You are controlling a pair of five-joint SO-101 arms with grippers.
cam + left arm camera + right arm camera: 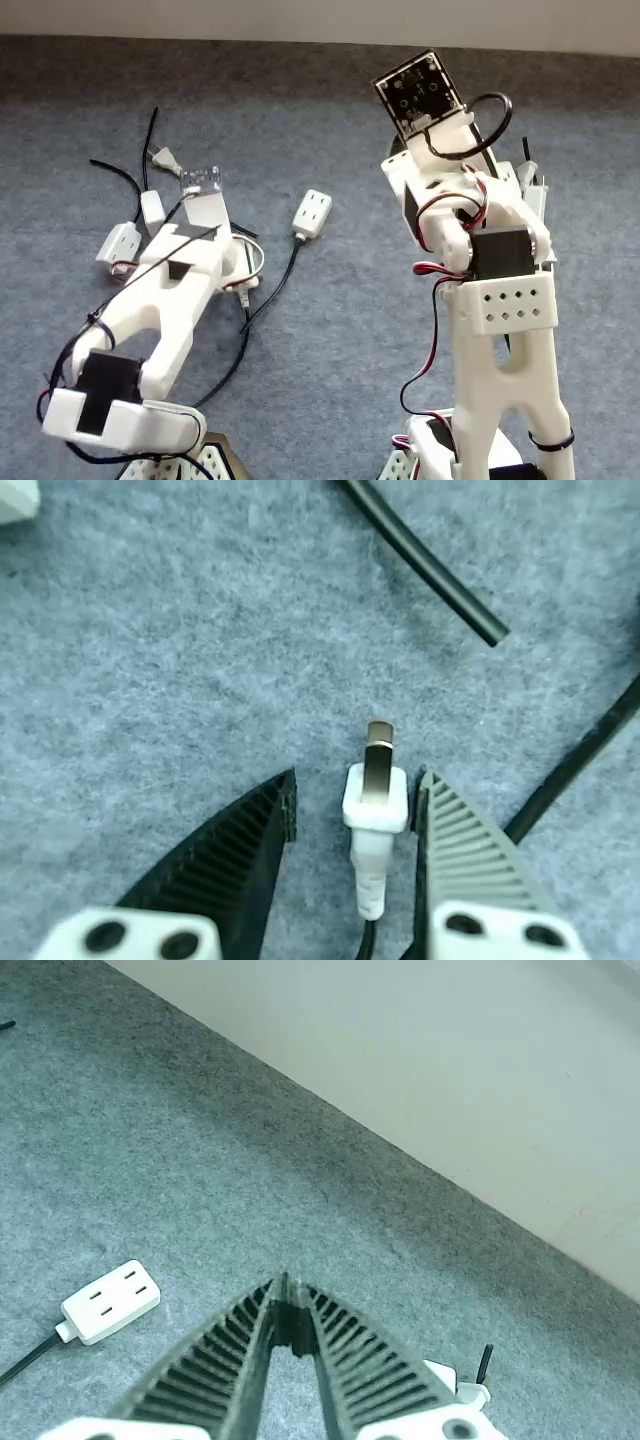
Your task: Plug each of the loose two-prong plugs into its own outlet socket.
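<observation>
1. Left end effector [357,785], spread apart, straddled the plug [375,802], whose long axis ran straight ahead of it, prongs pointing away.
2. Right end effector [290,1325], pressed together and empty, hung farther off.

**White plugs and black cables on grey felt**

The table cover [150,660] is a mottled blue-grey felt. The plug [375,815] is white with brass-coloured prongs. The cable [425,565] is matte black. The left gripper [357,785] has one black ribbed finger and one grey ribbed finger, both on white mounts. The right gripper [285,1295] is black with fine ridges. The outlet socket [108,1303] is white with dark slots. The arms [500,300] are white and trail red and black wires [436,320]. The wall [450,1080] is pale grey-white.
</observation>
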